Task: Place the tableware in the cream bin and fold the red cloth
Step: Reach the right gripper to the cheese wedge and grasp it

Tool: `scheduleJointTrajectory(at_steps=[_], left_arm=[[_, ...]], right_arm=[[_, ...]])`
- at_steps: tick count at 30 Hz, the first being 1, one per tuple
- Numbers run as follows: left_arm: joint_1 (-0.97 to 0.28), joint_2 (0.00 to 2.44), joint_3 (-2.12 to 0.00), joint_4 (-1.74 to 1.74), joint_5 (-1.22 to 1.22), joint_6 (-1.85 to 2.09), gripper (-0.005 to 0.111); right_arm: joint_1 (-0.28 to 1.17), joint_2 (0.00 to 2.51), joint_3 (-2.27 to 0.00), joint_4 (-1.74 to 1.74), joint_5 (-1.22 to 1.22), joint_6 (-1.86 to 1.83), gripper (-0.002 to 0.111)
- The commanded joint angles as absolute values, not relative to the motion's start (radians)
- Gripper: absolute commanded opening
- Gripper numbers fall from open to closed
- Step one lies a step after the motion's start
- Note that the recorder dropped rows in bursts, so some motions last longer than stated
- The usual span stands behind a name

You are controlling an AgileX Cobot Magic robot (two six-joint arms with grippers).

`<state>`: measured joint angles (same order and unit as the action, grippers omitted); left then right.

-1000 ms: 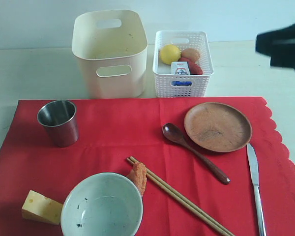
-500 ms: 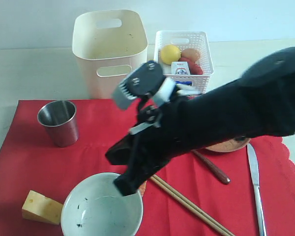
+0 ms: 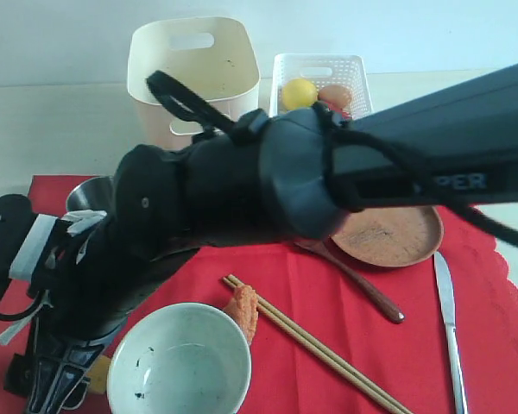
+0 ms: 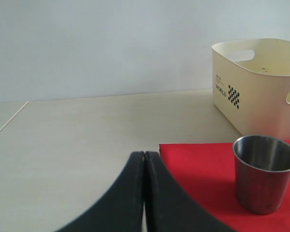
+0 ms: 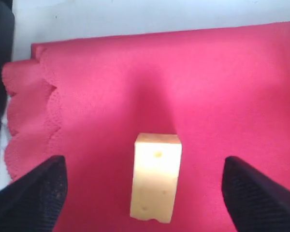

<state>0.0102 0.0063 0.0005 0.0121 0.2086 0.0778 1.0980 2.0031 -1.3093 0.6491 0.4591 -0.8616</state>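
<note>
- My right claw [image 5: 144, 163] is spread wide at 7 o'clock, down by the near edge. A block of cheese [image 5: 155, 176] sits between its fingers, and neither finger touches it.
- The pale bowl [image 3: 180, 362] sits at 6 o'clock, just beside that claw. It has dark specks inside.
- The chopsticks [image 3: 328, 354] lie slanted at 5 o'clock.
- The knife [image 3: 449, 328] lies at 4 o'clock, near the wavy edge of the red cloth [image 3: 501, 328]. The cloth is spread flat under all these things.
- The spoon [image 3: 367, 289] and the brown plate [image 3: 397, 237] are at 3 o'clock. My big black arm hides part of both.
- The steel cup [image 4: 265, 174] stands upright at 9 o'clock, near a far corner of the cloth.
- My left claw [image 4: 144, 157] is pressed together and holds nothing. It is over the bare table [image 4: 87, 140], which is smooth and pale.
- The cream bin [image 4: 251, 92] stands at 12 o'clock on the bare table, just past the cloth.
- The white basket [image 3: 315, 69] is just beside the bin at 1 o'clock, with a lemon [image 3: 298, 93] in it.
- The wall [image 4: 111, 43] behind is plain and pale.
</note>
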Motion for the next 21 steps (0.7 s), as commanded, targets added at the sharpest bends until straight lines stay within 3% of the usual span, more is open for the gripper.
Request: scheduleJointTrajectory(at_steps=[1, 14, 16, 21], left_arm=[[0.011, 0.000, 0.000, 0.016, 0.201, 0.073, 0.000], [0.011, 0.000, 0.000, 0.016, 0.201, 0.073, 0.000], [0.011, 0.000, 0.000, 0.016, 0.201, 0.073, 0.000], [0.011, 0.000, 0.000, 0.016, 0.201, 0.073, 0.000]], right_arm=[[1.099, 2.095, -1.414, 0.455, 0.534, -0.701, 0.084], [1.111, 2.262, -1.607, 0.364, 0.615, -0.634, 0.081], [1.111, 2.267, -1.613, 0.355, 0.619, -0.634, 0.070], [1.111, 2.257, -1.613, 0.353, 0.626, -0.577, 0.023]])
